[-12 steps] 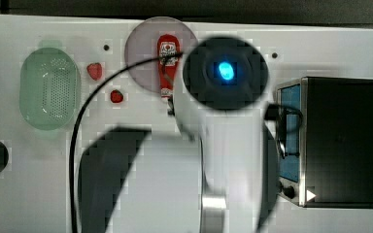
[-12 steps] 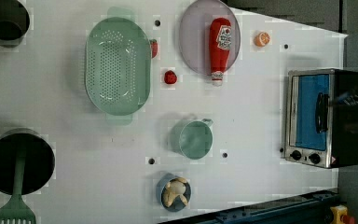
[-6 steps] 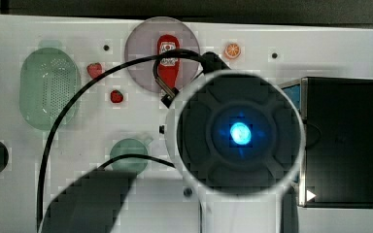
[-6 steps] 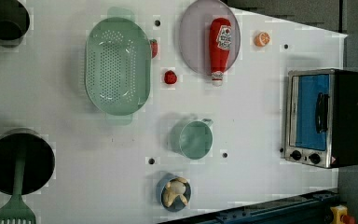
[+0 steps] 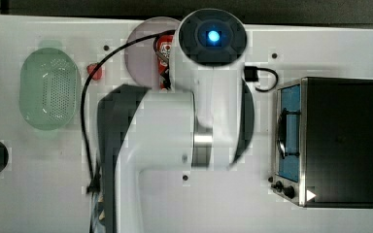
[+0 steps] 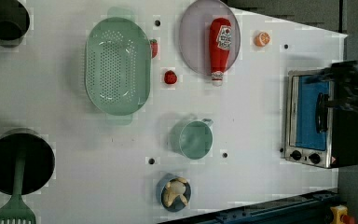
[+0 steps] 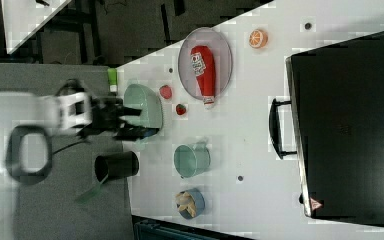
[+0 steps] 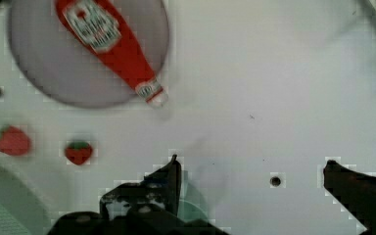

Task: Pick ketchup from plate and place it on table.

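In the top view the arm (image 5: 184, 121) is covering most of the ketchup (image 5: 164, 51) and half the plate (image 5: 138, 53), while the wrist view's edge is cutting off the bottle's base.

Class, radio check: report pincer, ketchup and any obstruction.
Pincer open, empty, above bare table. Ketchup lying on plate, cap overhanging rim. Nothing in the way.

The red ketchup (image 6: 219, 48) lies flat on the lilac plate (image 6: 193, 42), its white cap overhanging the white table (image 6: 251, 121).
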Robot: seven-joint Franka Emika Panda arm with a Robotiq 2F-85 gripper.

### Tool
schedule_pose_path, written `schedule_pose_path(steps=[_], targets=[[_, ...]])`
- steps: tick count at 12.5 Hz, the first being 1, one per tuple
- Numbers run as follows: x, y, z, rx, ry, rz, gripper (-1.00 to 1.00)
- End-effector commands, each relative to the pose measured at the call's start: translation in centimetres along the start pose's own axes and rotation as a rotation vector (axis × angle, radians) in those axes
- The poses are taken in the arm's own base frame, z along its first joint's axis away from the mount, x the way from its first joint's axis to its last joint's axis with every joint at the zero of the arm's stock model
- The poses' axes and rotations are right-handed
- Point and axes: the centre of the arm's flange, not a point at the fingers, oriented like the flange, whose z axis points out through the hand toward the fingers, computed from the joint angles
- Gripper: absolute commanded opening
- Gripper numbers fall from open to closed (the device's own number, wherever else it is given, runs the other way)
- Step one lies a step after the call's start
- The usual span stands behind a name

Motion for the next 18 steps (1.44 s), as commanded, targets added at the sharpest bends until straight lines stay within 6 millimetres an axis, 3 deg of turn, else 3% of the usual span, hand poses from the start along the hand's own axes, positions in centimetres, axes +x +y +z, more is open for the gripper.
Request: schedule_pose_path(steps=[1, 8, 18], targets=[[-0.4, -2.6, 2.1, 0.007, 0.002, -0.221, 1.0], [3.3, -7.0, 12.7, 0.046, 0.016, -0.515, 1.0], [7.9, -12.3, 22.9, 0.012, 0.078, -0.622, 1.0]])
